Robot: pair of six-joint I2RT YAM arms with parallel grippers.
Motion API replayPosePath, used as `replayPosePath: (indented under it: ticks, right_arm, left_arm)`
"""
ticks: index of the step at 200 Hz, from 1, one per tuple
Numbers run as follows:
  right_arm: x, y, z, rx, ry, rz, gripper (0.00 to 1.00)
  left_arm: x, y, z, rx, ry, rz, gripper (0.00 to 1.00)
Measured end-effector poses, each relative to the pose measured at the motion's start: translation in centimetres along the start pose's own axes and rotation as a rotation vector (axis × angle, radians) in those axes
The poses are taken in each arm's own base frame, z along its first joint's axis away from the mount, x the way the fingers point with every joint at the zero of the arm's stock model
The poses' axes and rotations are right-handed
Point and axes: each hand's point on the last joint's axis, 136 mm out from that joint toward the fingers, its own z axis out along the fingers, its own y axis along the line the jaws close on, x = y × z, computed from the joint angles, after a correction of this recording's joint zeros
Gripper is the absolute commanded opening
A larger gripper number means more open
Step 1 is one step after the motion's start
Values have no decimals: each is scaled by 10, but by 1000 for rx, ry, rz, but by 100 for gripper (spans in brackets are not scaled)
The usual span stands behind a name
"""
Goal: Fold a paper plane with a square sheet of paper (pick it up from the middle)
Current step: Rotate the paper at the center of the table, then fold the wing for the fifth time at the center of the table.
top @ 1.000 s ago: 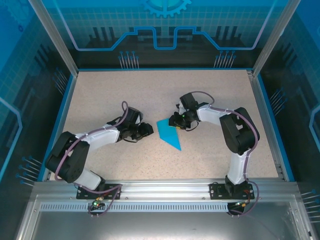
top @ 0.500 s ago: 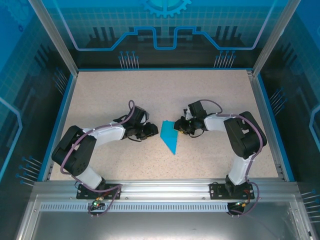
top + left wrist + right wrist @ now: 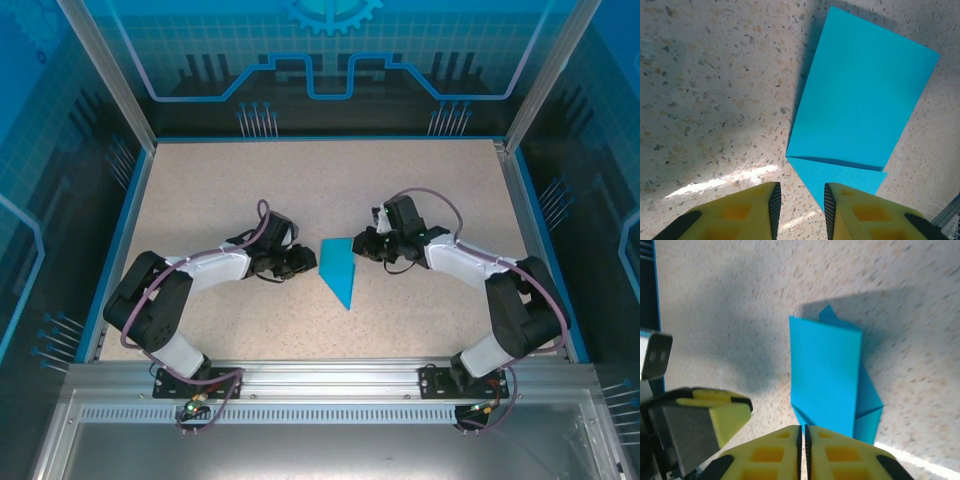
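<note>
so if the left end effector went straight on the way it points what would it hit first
The folded blue sheet of paper: its pointed corner lies right ahead of the left end effector, roughly between its open jaws. Height is unclear, so it might pass over it.

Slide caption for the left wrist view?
Left arm's parted yellow fingers poised by the folded blue paper on the speckled table.

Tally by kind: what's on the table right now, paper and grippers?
paper (cyan, folded): 1
grippers: 2 (left gripper, right gripper)
Total: 3
</note>
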Motion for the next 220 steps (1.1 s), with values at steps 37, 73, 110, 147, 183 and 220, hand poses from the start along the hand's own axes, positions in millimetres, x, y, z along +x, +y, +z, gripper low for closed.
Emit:
replayPosePath:
  ticks: [37,73,110,147,183,220]
  right_arm:
    - [32,-6,13,3,90,21,9]
    - [41,-14,22,3,134,38,9]
    - [44,-13,27,-19,158,41,9]
    - [50,-24,35,3,181,57,9]
    - [63,-44,43,34,209,87,9]
    - [64,-51,43,10,206,103,9]
  left_arm:
    - [-1,0,1,1,0,-14,32]
    - [-1,0,5,-1,12,-29,32]
    - [1,0,8,1,28,-33,33]
    - [4,0,10,8,47,-36,34]
    - [4,-2,13,15,63,-39,36]
    - [6,-7,18,29,84,-38,38]
